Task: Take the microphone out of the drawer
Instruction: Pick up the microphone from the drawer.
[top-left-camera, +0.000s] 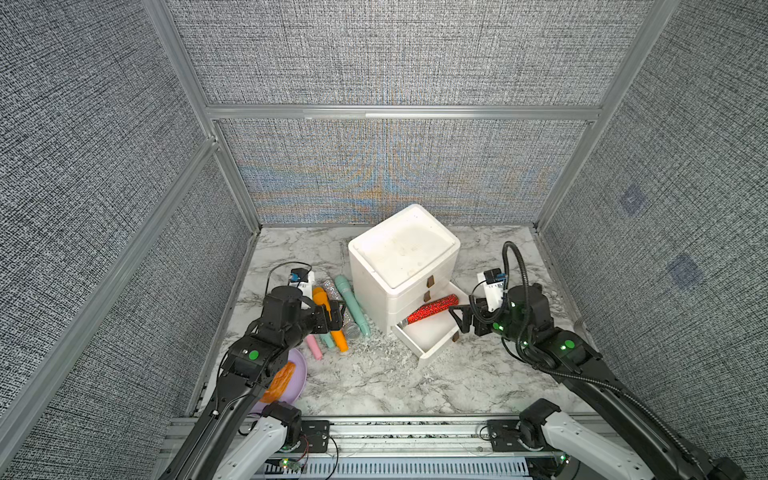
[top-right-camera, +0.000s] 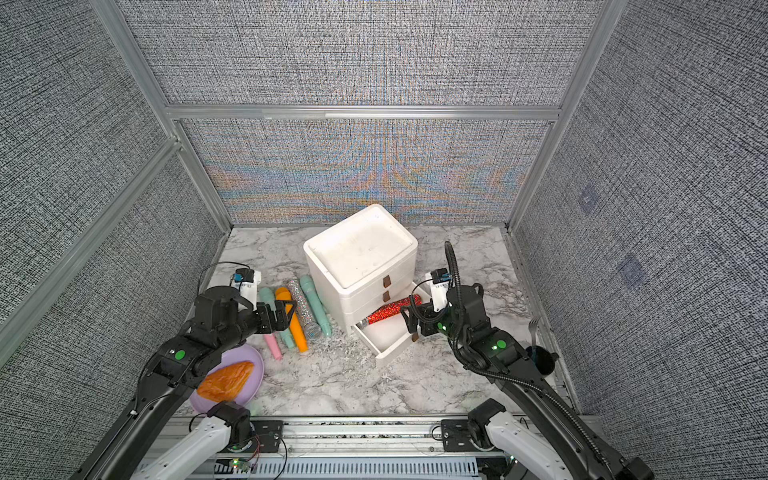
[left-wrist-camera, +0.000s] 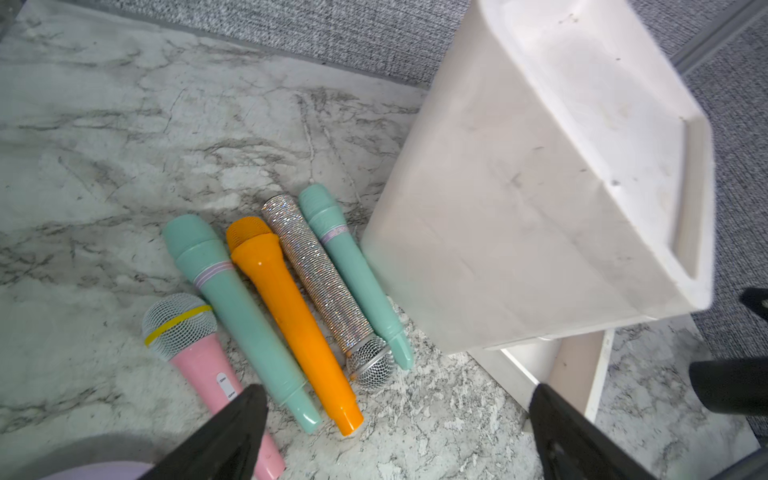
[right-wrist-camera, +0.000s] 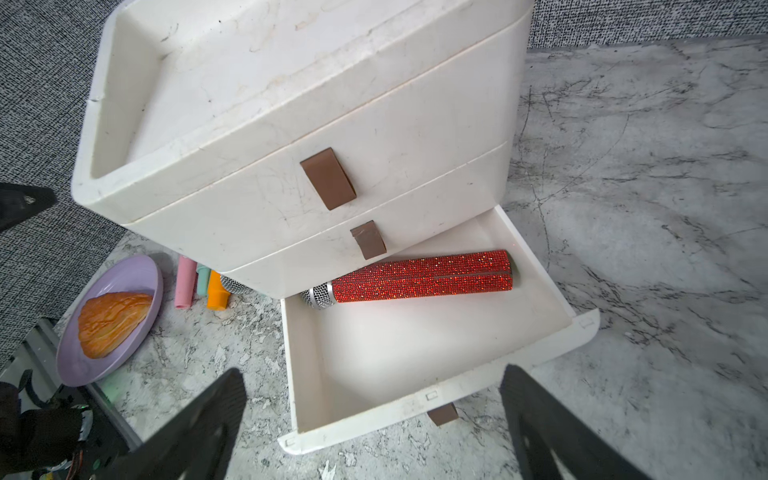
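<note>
red mic (right-wrist-camera: 422, 276) lies far in the drawer (right-wrist-camera: 386, 357); likely light, stiff, rough-coated; take it mid-barrel. right fingers (right-wrist-camera: 208, 415) and left fingers (left-wrist-camera: 232, 432) spread wide, empty.

Black jointed arms (top-left-camera: 598, 374), round green lights (top-left-camera: 253, 355), white base segments (top-left-camera: 266, 440), ribbed black cable (top-left-camera: 515, 257), white wrist cameras (top-left-camera: 492, 286)

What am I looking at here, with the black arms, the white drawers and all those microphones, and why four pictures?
Two robot arms work at a marble table. Two pictures come from a camera overhead; the others from a camera on each wrist. The left gripper and right gripper, two-fingered claws, are both open and hold nothing. The white drawer unit has its bottom drawer pulled out, with a red glitter microphone lying inside. Beside the unit lie five more microphones, and a purple plate carries a pastry.
</note>
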